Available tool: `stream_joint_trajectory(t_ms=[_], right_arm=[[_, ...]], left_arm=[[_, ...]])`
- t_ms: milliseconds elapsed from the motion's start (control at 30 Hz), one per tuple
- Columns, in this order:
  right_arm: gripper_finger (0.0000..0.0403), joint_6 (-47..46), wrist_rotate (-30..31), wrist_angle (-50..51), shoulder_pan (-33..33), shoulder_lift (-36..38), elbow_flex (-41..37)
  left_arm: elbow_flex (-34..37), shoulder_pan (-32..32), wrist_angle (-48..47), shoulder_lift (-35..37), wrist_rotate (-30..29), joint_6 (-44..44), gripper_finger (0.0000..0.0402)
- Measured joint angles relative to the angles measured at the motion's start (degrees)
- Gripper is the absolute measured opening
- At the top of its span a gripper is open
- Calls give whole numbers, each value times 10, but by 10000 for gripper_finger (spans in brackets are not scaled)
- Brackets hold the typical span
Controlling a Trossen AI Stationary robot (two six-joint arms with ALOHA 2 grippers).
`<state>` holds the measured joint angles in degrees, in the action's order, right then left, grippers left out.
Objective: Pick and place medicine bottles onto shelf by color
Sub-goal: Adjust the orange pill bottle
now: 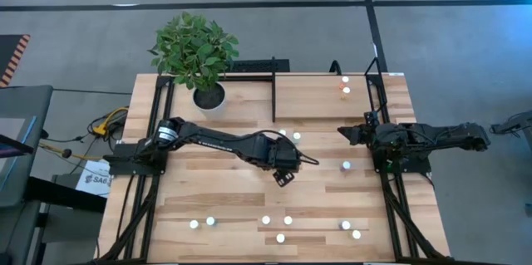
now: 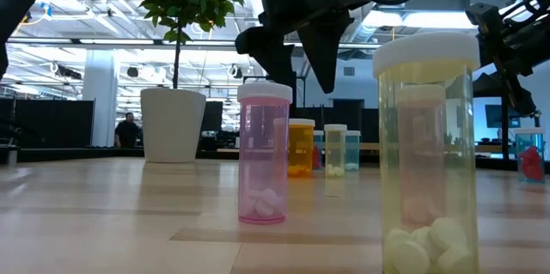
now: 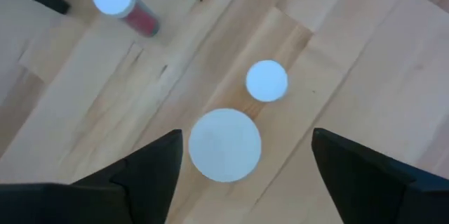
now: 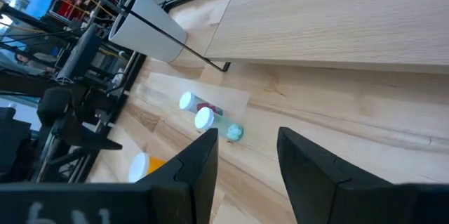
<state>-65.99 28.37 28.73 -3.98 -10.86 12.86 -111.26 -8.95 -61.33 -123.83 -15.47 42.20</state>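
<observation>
- Left gripper (image 1: 287, 172) reaches out over the middle of the counter (image 1: 224, 198), fingers spread wide, holding nothing; left wrist view shows a big white cap (image 3: 224, 145) lying in the gap between the fingers (image 3: 151, 171), with a smaller white cap (image 3: 266, 81) just beyond it.
- Right gripper (image 1: 345, 133) sits at the right side of the counter, pointing inward, fingers parted and empty.
- Medicine bottles (image 1: 280, 238) are small, with round white caps; from above they read as white dots.
- Loose row of them runs along the near part of the counter, a couple sit just beside the left gripper, one (image 1: 346, 165) is near the right edge.
- Shelf (image 1: 324, 95), a light-wood board in thin black bars, is at the far right of the counter; two bottles (image 1: 346, 85) stand at its far right corner, one with an orange body.
- Low view: pink bottle (image 2: 264, 154) with white pills in the bottom, pale greenish-yellow bottle (image 2: 425, 154) closest to the camera with pills too, orange bottle (image 2: 301, 148) and teal ones farther back.
- White plant pot (image 1: 209, 96) with a green plant stands at the far side of the counter, left of the shelf.
</observation>
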Motion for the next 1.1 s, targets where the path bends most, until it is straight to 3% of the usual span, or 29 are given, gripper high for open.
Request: stream_joint_trajectory(t_ms=[200, 333, 633, 1100], right_arm=[[170, 0, 0, 0, 0, 0, 0], [170, 0, 0, 1, 0, 0, 0], [170, 0, 0, 3, 0, 0, 0], [170, 0, 0, 11, 0, 0, 0]], left_arm=[[0, 4, -13, -32, 4, 11, 328], [1, 14, -13, -53, 42, 12, 328], [1, 27, -19, -66, 62, 11, 325], [0, 29, -21, -67, 45, 10, 215]])
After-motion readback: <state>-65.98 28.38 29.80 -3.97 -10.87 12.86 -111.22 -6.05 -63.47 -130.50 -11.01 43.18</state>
